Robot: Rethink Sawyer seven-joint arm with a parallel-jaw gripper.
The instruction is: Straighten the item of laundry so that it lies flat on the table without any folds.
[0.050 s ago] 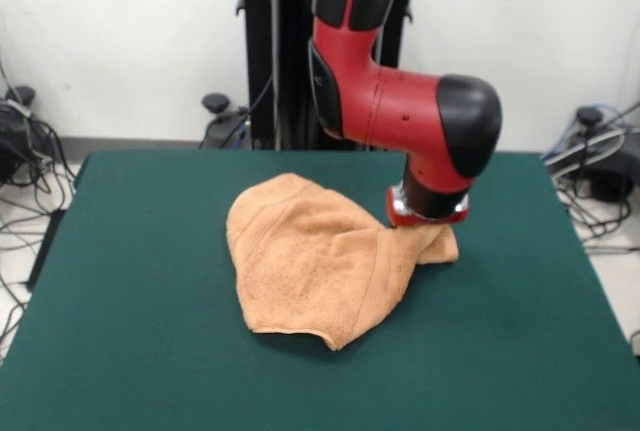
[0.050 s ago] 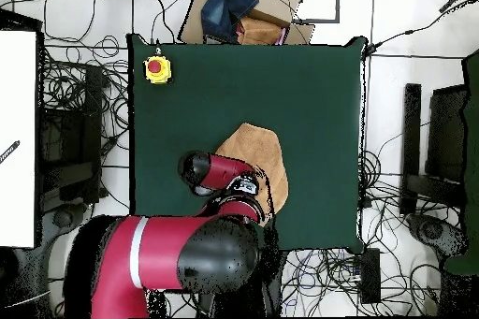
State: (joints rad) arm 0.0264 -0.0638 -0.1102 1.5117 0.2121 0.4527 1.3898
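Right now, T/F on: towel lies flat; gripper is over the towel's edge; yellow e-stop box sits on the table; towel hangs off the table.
1. The towel lies flat with no folds. False: it is bunched, with folds and a doubled-over flap.
2. The gripper is down at one edge of the towel. True; whether it is open or shut is hidden by the wrist.
3. A yellow box with a red button sits at a corner of the table. True.
4. The towel hangs over the table's edge. False: it lies wholly on the green cloth.
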